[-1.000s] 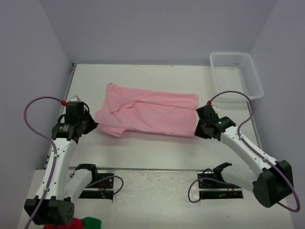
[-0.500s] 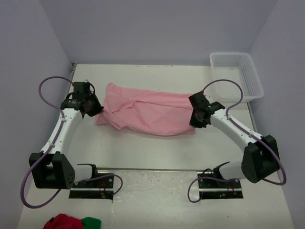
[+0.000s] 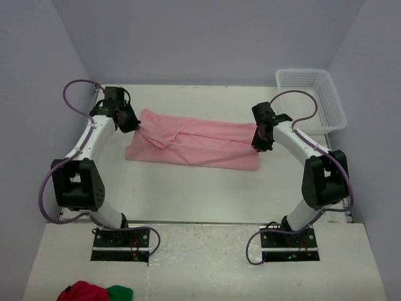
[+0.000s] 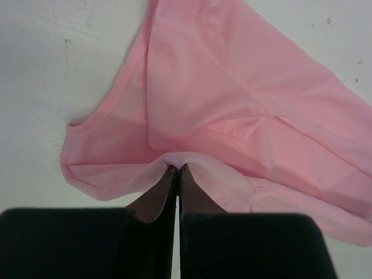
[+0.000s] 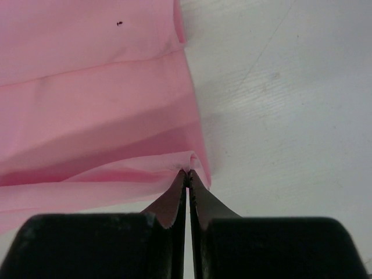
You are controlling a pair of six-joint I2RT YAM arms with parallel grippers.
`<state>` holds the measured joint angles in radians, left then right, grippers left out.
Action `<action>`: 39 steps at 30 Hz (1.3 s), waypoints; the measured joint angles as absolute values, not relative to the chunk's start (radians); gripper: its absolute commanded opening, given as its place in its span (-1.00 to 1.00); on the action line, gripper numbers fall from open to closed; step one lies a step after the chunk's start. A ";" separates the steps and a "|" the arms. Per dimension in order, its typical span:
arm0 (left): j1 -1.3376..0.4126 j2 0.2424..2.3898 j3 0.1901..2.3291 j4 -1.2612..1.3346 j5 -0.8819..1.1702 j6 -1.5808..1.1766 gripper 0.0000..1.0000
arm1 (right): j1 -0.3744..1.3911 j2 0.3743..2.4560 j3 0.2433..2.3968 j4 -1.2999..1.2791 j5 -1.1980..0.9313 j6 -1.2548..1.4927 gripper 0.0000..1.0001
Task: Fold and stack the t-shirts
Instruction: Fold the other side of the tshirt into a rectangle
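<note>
My left gripper [image 4: 176,170] and right gripper [image 5: 187,171] each pinch tight on an edge of the pink t-shirt [image 3: 200,145]. It lies across the middle of the table [image 3: 188,188]. I judge a later fold underway and stacking not yet begun. A white basket [image 3: 311,99] sits beyond.

Plain light pink t-shirt [image 3: 194,144], white mesh basket [image 3: 334,105]

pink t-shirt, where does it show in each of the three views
Top external: t-shirt mid-table, held at its ends by left pincer and right pincer.
Left wrist: t-shirt fills upper middle and right, fold pinched at the tips.
Right wrist: t-shirt covers the left half, corner pinched.
Shared landmark: the white table under it.
</note>
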<state>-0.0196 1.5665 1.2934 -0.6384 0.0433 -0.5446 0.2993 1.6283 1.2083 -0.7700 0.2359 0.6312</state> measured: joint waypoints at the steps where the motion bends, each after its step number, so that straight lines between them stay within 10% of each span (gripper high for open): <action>1: -0.020 1.592 1.311 -0.639 0.046 -0.539 -1.00 | 0.295 1.650 1.224 -0.770 0.235 0.626 -1.00; 39: -0.020 2.053 1.728 -0.625 0.075 -0.523 -1.00 | 0.192 2.134 1.751 -0.819 0.154 0.510 -1.00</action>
<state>-0.0196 2.0533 1.7275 -0.6254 0.0753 -0.5228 0.1917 2.1338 1.7512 -0.8188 0.1539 0.5098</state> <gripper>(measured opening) 0.005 0.007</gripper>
